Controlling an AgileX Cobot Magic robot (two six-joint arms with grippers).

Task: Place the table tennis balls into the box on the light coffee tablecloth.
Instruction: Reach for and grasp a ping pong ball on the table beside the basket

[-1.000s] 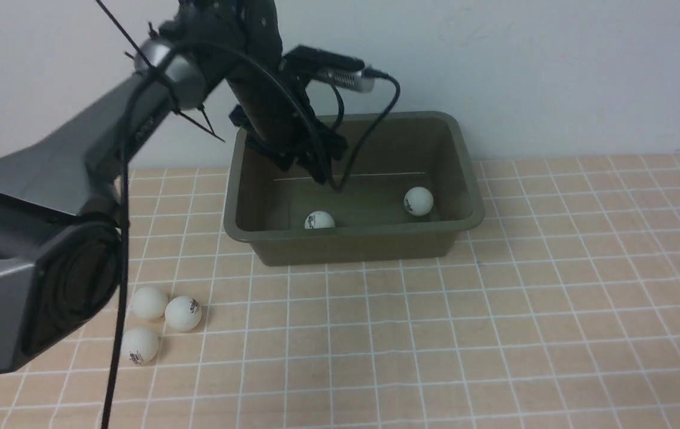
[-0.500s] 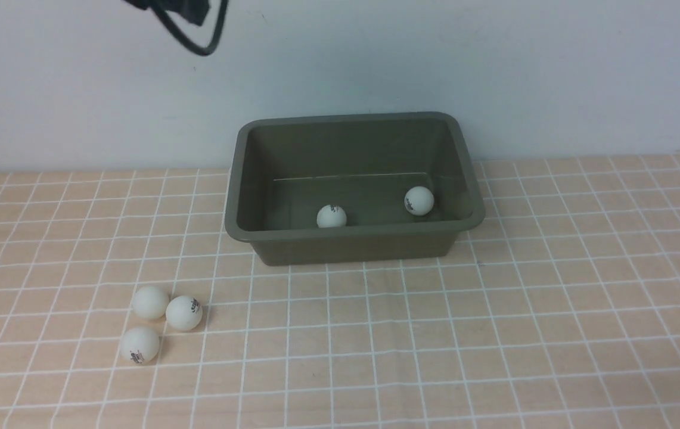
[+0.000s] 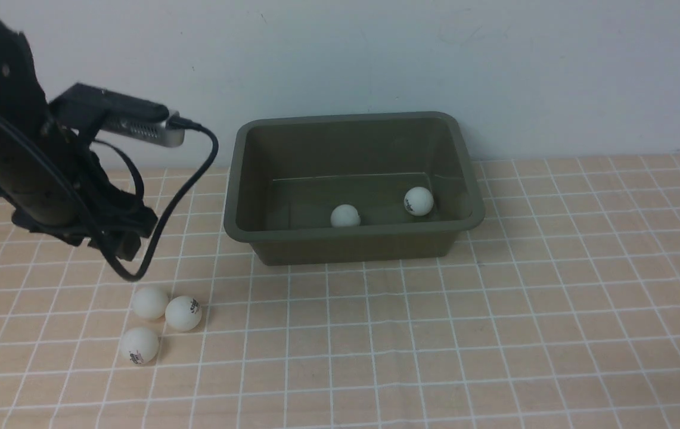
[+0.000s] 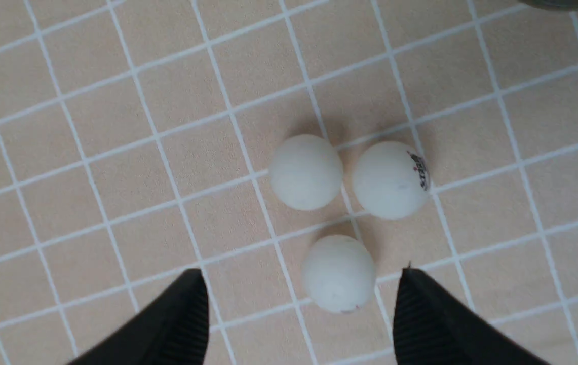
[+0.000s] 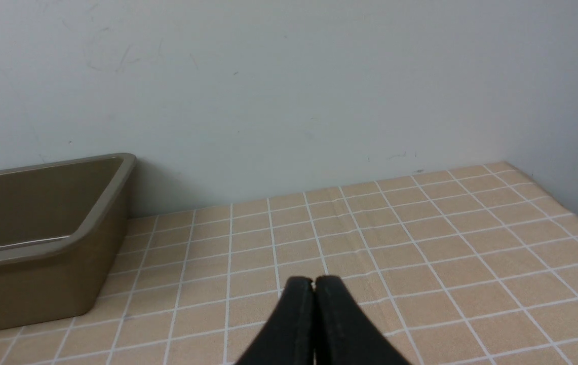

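The box (image 3: 353,236) sits at the back of the light coffee tablecloth (image 3: 494,333), hard by the wall. It is open side up, its long axis running left to right. Two table tennis balls lie on its floor. One (image 3: 345,215) is near the middle of the front wall, and the other (image 3: 419,201) is to the right, logo showing.

Three more wait out on the cloth, well left of the box and nearer the robot. A plain ball (image 3: 149,302) and a logo ball (image 3: 183,313) sit just beside each other. The third ball (image 3: 139,345) is just in front of them.

The left gripper (image 4: 301,272) hangs above that cluster with its fingers spread wide and nothing in them. From the wrist camera the third ball sits right between the two black fingertips (image 4: 195,294), and neither one touches it. The other two lie just past it.

The left arm comes in from the left edge, its dark forearm tilted forward and the wrist angled down at the cloth. A cable (image 3: 196,161) loops off its camera.

The right gripper (image 5: 313,285) is high over bare cloth to the right of the box. Its fingers are pressed together and empty.
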